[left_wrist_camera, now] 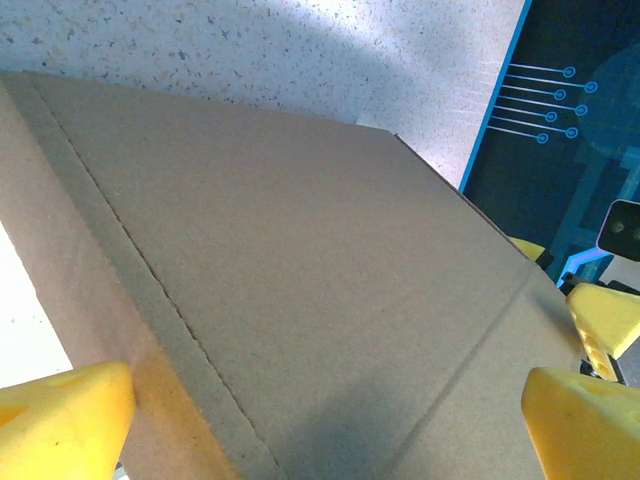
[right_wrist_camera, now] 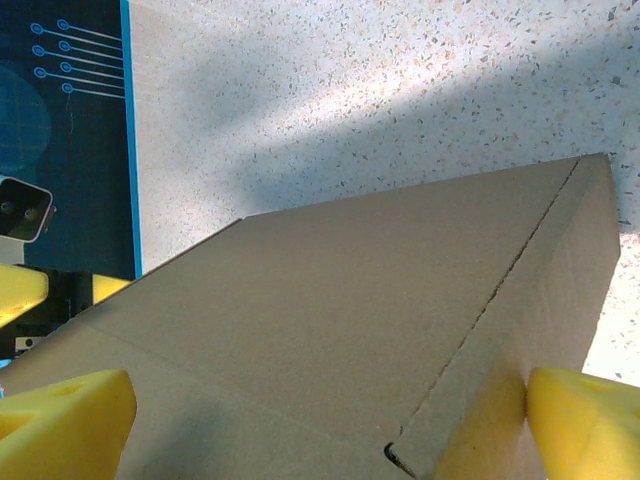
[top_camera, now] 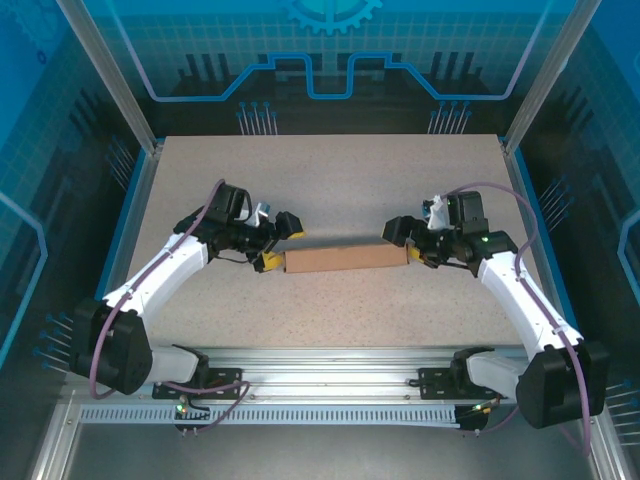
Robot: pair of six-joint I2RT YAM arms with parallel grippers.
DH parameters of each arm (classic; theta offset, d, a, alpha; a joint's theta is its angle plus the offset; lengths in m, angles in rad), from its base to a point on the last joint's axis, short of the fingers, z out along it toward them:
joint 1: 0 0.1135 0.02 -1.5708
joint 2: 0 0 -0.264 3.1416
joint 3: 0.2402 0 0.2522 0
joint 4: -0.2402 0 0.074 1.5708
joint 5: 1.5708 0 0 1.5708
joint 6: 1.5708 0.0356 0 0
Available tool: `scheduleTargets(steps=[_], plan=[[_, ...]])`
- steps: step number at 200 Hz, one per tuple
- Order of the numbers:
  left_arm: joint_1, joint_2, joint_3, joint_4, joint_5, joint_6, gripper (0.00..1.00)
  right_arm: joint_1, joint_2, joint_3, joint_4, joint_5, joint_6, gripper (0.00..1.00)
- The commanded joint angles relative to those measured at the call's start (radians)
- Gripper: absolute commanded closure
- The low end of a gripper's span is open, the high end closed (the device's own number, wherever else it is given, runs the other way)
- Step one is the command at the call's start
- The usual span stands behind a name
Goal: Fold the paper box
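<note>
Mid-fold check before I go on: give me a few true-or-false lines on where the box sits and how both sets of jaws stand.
1. The box lies between the two arms' ends. True.
2. The left gripper has its jaws shut. False: they stand wide, either side of the box's end.
3. The box rests on a blue tray. False: it rests on the speckled table.
4. The right gripper has its jaws wide at the box's other end. True.
5. The box is plain brown cardboard with crease lines. True.

Robot lab test cell. I'm boxed in by an aluminium extrusion frame [top_camera: 108, 70], with blue circuit-print panels [top_camera: 200, 50] at the back and sides. There's a bare speckled tabletop [top_camera: 330, 180] and a slotted aluminium mounting rail [top_camera: 330, 368] along the near edge.
</note>
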Motion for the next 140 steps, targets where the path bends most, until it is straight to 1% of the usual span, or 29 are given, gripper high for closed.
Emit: scheduleTargets(steps=[1, 84, 140], plan=[[-0.007, 0.017, -0.008, 0.046, 0.106, -0.079, 0.01, 0.000, 0.026, 0.045, -0.026, -0.064, -0.005, 0.00], [0.017, 0.067, -0.013, 0.066, 0.113, -0.069, 0.01, -0.005, 0.063, 0.052, -0.025, -0.022, -0.020, 0.00], [0.041, 0.085, -0.014, 0.079, 0.129, -0.070, 0.01, -0.030, 0.096, 0.060, -0.017, -0.044, -0.025, 0.00]])
